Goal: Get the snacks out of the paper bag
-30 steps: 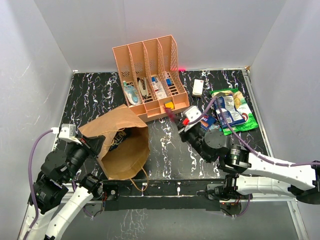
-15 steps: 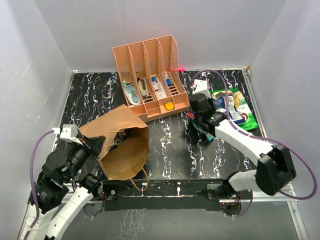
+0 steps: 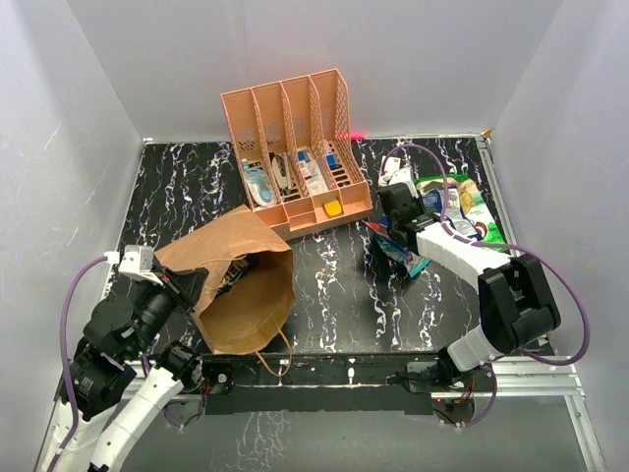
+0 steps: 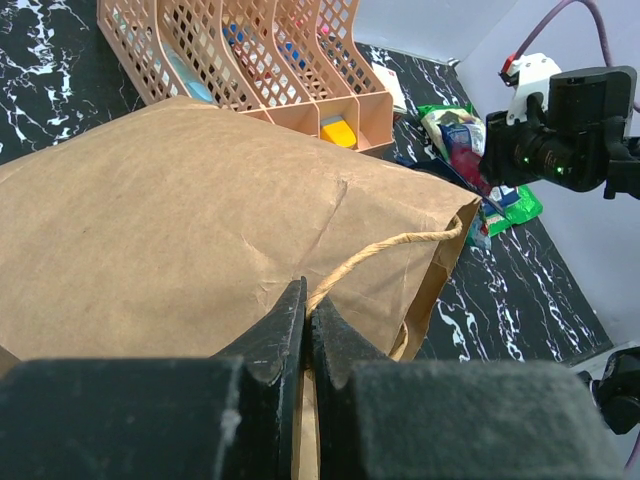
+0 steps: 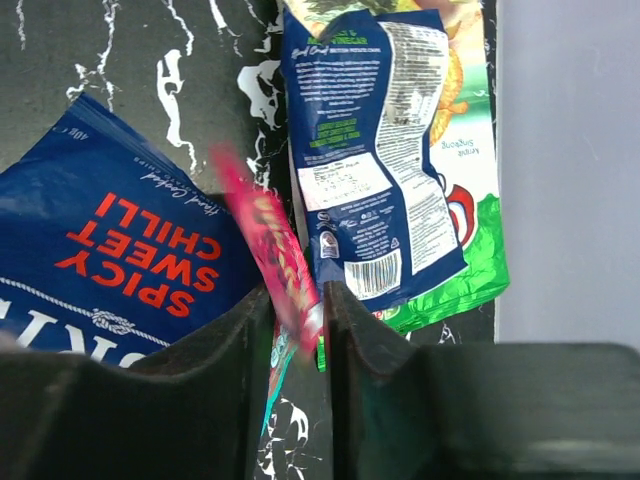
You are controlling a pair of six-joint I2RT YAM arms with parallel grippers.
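The brown paper bag [image 3: 241, 290] lies on its side at the near left, mouth toward the middle, with dark packets showing inside [image 3: 229, 272]. My left gripper [image 3: 192, 280] is shut on the bag's twine handle [image 4: 380, 250] at the rim; the bag fills the left wrist view [image 4: 180, 220]. My right gripper [image 3: 391, 228] hangs over the snack pile at the right. Its jaws stand slightly apart, and a blurred red packet [image 5: 265, 225] slants loose between them. Below lie a dark blue "spicy sweet chilli" packet [image 5: 110, 240] and a dark blue packet with white print [image 5: 375, 150] on the green chip bag [image 5: 480, 200].
The orange slotted rack [image 3: 295, 147] with small toiletry items stands at the back centre, close behind the bag. A white remote [image 4: 388, 88] lies just right of it. The green chip bag [image 3: 486, 233] reaches the table's right edge by the wall.
My right arm swung from the table's middle back to the right, over the snack pile, carrying the red packet. Its jaws have now parted. The left arm and bag have not moved.
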